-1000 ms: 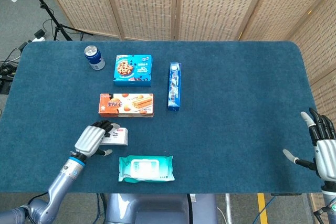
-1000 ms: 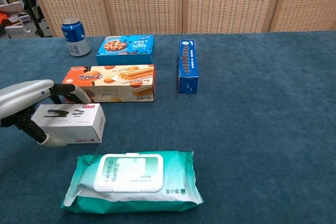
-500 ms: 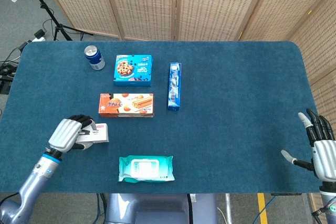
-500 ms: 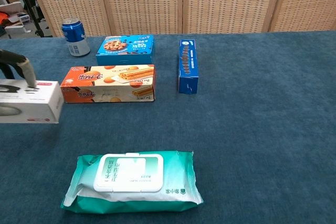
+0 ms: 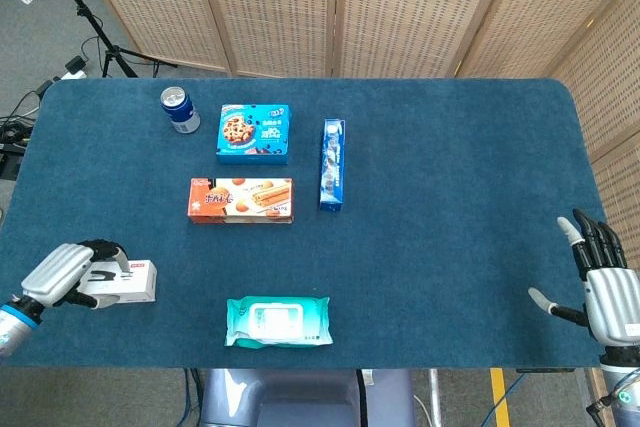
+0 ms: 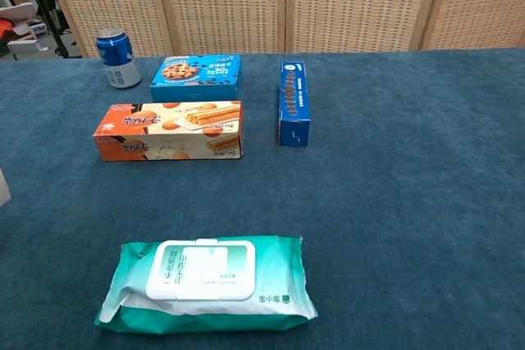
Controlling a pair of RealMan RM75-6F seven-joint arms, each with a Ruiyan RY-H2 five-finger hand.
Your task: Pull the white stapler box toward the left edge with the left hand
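Note:
The white stapler box [image 5: 125, 284] is held in the air near the table's front left corner in the head view. My left hand [image 5: 65, 274] covers its left end, fingers curled over the top of it. In the chest view only a sliver of the box [image 6: 2, 187] shows at the left border and the left hand is out of frame. My right hand [image 5: 605, 290] hovers off the table's front right corner with its fingers spread and nothing in it.
A green wet-wipes pack [image 5: 278, 321] lies at the front centre. Behind it sit an orange biscuit box [image 5: 241, 200], a blue cookie box [image 5: 254, 133], a narrow blue box [image 5: 332, 164] and a blue can [image 5: 180, 110]. The table's left edge [image 5: 12, 209] is close to the stapler box.
My left hand has carried the stapler box well to the left above the cloth, out of most of the chest view. The right hand has barely shifted.

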